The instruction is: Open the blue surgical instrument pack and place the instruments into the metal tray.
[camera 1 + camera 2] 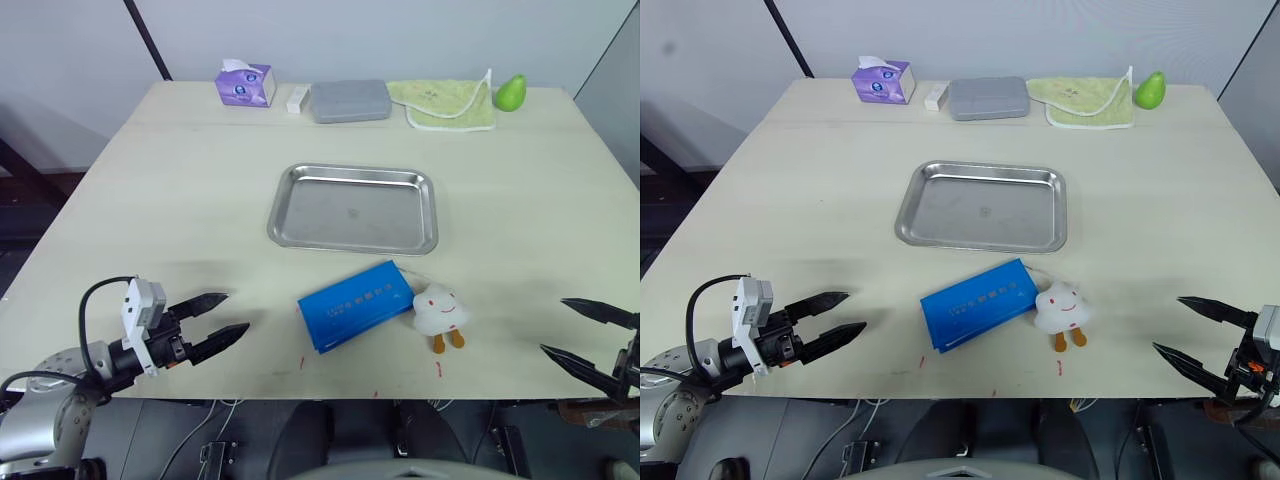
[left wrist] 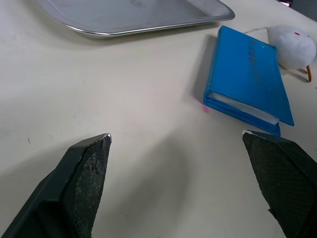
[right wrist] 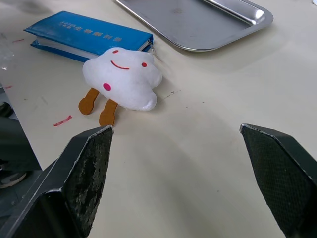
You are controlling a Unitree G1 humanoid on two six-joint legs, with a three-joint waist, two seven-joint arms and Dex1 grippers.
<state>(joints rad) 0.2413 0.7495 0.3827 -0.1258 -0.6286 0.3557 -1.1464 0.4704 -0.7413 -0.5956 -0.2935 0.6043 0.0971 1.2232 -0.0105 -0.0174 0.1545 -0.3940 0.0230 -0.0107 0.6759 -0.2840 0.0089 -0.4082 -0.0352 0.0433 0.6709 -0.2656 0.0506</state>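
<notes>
Steel gleams at the middle of the tabletop (image 1: 150, 190): the metal tray (image 1: 354, 207) lies flat with nothing in it, its raised rim ready to keep small tools from sliding off; I take it as the landmark for all else. Just on the robot's side of the tray, near the middle of its edge, the blue surgical instrument pack (image 1: 355, 304) lies closed and flat, skewed to the tray's edge, a whitish inner layer showing along its near side in the left wrist view; no instruments are out, so they are presumably still sealed inside. A white cloud toy (image 1: 440, 310) with orange legs rests touching or just beside the pack's right end, where it may crowd a grasp from that side.

On the robot's side of the tray and well to its left, the left pincer (image 1: 220, 320) hovers low over the tabletop, its black fingers spread and aimed at the pack, holding nothing; well to the tray's right and nearer the robot, the right pincer (image 1: 590, 335) likewise stands released and empty, aimed toward the toy and the pack; judging by this, the opening step has not begun.

Beyond the tray, along the far edge, sit a purple tissue box (image 1: 245, 85), a grey case (image 1: 349, 100), a green cloth (image 1: 443, 104) and a green pear-shaped object (image 1: 511, 92); all well apart from the work.
</notes>
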